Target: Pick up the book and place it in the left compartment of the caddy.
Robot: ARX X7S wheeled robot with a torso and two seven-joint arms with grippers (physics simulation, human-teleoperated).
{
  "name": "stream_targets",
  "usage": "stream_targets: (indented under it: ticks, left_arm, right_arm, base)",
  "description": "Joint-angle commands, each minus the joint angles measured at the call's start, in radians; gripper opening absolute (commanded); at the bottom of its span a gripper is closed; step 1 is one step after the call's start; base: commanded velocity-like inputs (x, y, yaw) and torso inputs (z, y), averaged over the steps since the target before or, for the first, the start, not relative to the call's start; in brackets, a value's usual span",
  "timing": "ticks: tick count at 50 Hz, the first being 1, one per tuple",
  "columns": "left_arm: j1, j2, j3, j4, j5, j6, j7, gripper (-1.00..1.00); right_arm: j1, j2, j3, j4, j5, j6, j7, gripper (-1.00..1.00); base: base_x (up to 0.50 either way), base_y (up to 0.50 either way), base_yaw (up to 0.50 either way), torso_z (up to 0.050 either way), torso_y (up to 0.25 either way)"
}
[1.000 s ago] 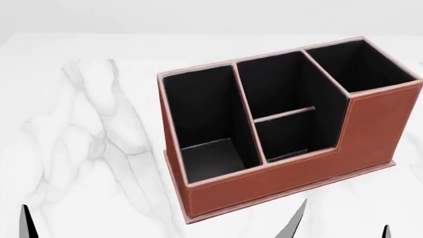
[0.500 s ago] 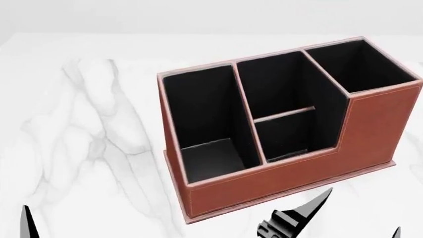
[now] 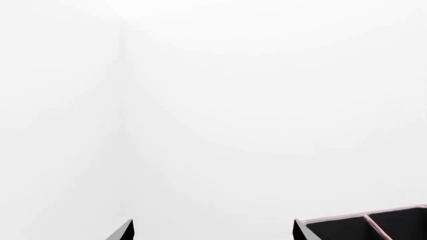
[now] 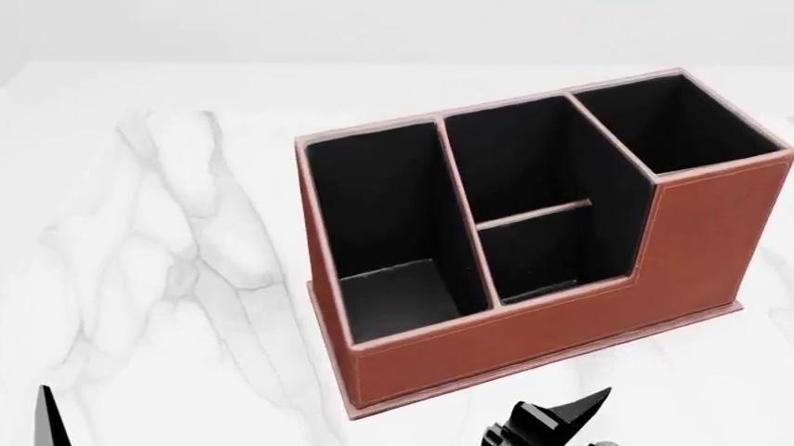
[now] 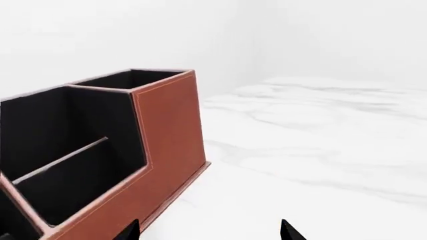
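With no book in view and the caddy's (image 4: 534, 339) left compartment (image 4: 378, 204) empty, the right gripper (image 5: 208, 232) hangs spread and empty before the front wall, the left gripper (image 3: 212, 231) likewise parted.

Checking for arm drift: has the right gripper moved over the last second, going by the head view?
Yes. The right gripper has drawn back toward the bottom edge of the view and shifted leftward along the caddy front wall, which has not moved.

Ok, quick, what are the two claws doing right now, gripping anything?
Left claw: open, holding nothing.
Right claw: open, holding nothing.
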Motion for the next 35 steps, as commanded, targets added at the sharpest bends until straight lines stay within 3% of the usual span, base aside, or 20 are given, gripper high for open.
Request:
stream_targets:
  ticks: [1,35]
  left_arm:
    - [0.002,-0.004,0.002,0.002,0.0,0.002,-0.005,1.0]
    - [-0.005,-0.012,0.01,-0.001,-0.004,0.0,-0.016,1.0]
  right_arm:
    - [0.013,0.012,0.006,0.004,0.113,0.115,0.013,1.0]
    - [-0.002,0.042,0.029,-0.039,0.276,0.266,0.079,1.0]
  base:
    - [0.0,0.0,0.0,0.0,0.0]
    - [0.0,0.0,0.0,0.0,0.0]
